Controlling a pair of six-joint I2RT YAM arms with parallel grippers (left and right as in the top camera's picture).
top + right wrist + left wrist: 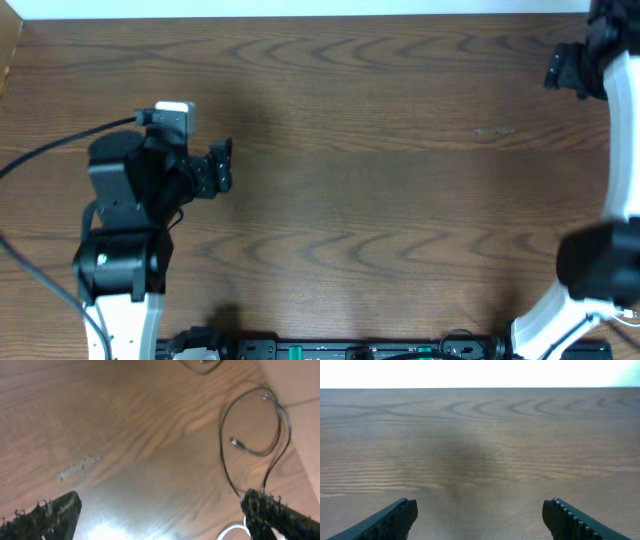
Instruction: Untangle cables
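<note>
While hunting for the cords, start at the right gripper point(161, 497): both fingers spread as wide as can be, gripping nothing, held well above the table point(125, 420). Finds the black cable point(222, 430) just beyond that gripper's right-hand finger, laid in one open loop with a small plug end point(239, 444) curling back inside it. Not touching that finger, merely passing behind it. Catches a sliver of the white cable point(231, 532) right beside the same finger, nearer the camera, mostly cut off. Notes another dark loop point(200, 366) well beyond the gripper, at the top edge; too little shown to name.

Reads as a deliberate pose, by judgement: spread wide and still well above the cords, so as to later close on one strand and draw it clear of its neighbour.

Places the left gripper point(480, 506) well apart from the right gripper, toward the opposite side of the table; likewise spread, empty, facing bare wood only. Probably standing off to leave room, or ready to pin one cord during a pull on its partner.

Shows neither cord from overhead; presumably lying past that picture's edge, beside the right gripper.

Counts as barely begun: black and white lying close together, not yet clearly parted.
</note>
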